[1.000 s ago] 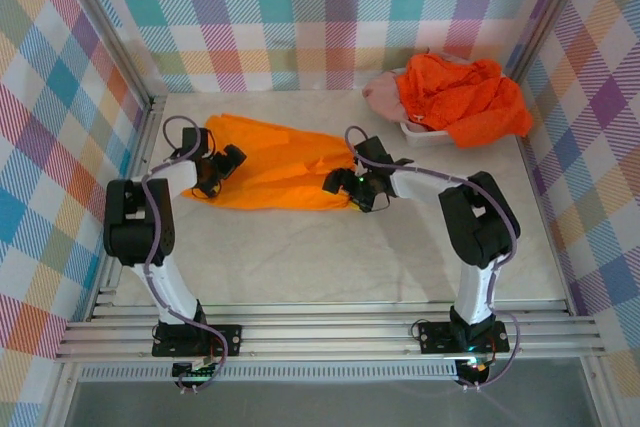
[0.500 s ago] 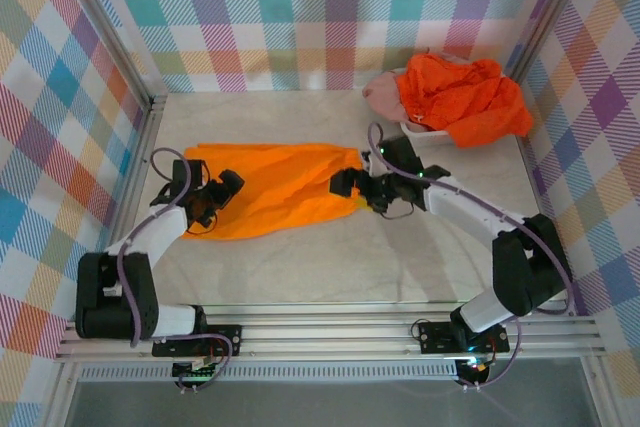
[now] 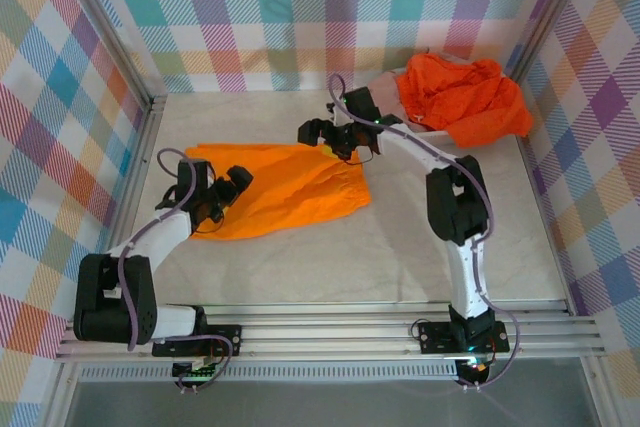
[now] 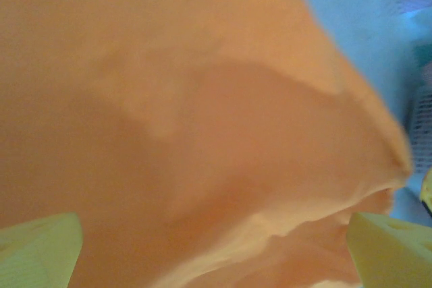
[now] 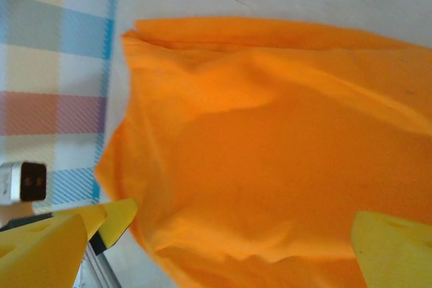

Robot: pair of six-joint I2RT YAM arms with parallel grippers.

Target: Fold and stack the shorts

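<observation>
One pair of bright orange shorts (image 3: pixel 285 187) lies spread flat on the table, left of the middle. My left gripper (image 3: pixel 232 190) moves low over its left part, jaws open, orange cloth (image 4: pixel 202 99) under and between the fingertips (image 4: pixel 40 251). My right gripper (image 3: pixel 326 138) hovers open at the shorts' back right edge and looks down along the orange cloth (image 5: pixel 283 153); nothing is pinched between its fingertips (image 5: pixel 398 247). A second orange pair (image 3: pixel 465 97) and a dusty pink pair (image 3: pixel 385 95) lie heaped in the basket at the back right.
The white mesh basket (image 3: pixel 420 133) stands at the back right corner, cloth spilling over its rim. Checked walls close in the table on three sides. Bare tabletop (image 3: pixel 420 237) lies in front of and to the right of the spread shorts.
My right gripper has opened, let go of the shorts' right end and swung toward the back edge. The shorts now lie flatter. The left arm has drawn nearer and risen a little.
</observation>
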